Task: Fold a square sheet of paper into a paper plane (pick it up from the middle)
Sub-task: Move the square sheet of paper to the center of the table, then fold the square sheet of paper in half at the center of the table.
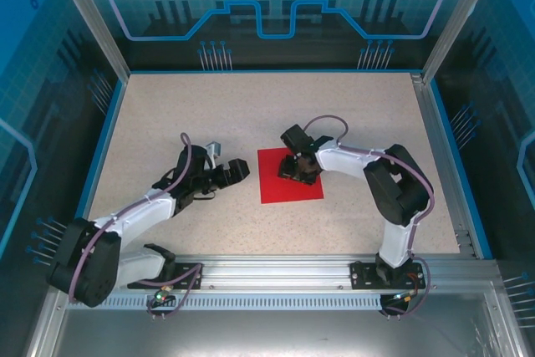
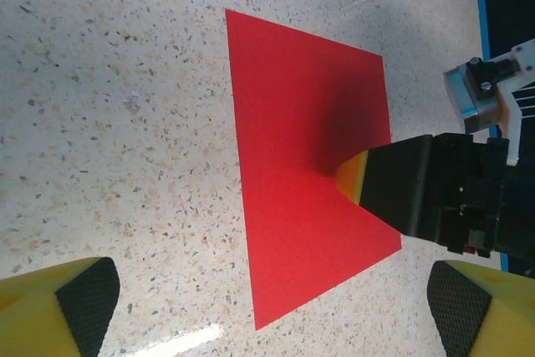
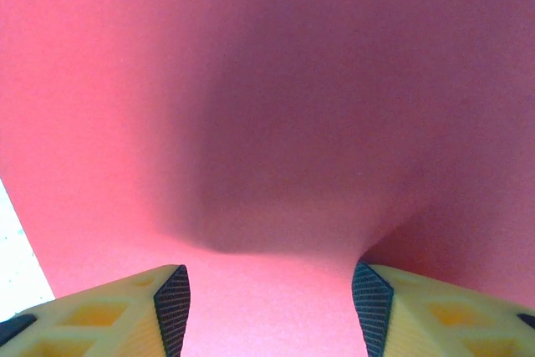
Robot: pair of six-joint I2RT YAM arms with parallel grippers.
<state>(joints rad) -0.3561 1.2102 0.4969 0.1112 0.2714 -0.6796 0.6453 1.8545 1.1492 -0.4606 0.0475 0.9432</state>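
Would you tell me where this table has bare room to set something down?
Free: the far strip of table beyond left gripper and right gripper; the patch between red paper sheet and front rail. Crowded: the centre, both at the sheet.

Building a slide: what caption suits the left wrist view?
Right gripper touching a flat square sheet of bright red paper on a speckled table, left gripper open.

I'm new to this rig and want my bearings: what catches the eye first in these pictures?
The bright red square sheet of paper at the middle of the speckled beige table stands out at once. The right gripper is down on its far right part, jaws apart, the paper lying flat between its fingers. The left gripper hovers wide open just left of the sheet.
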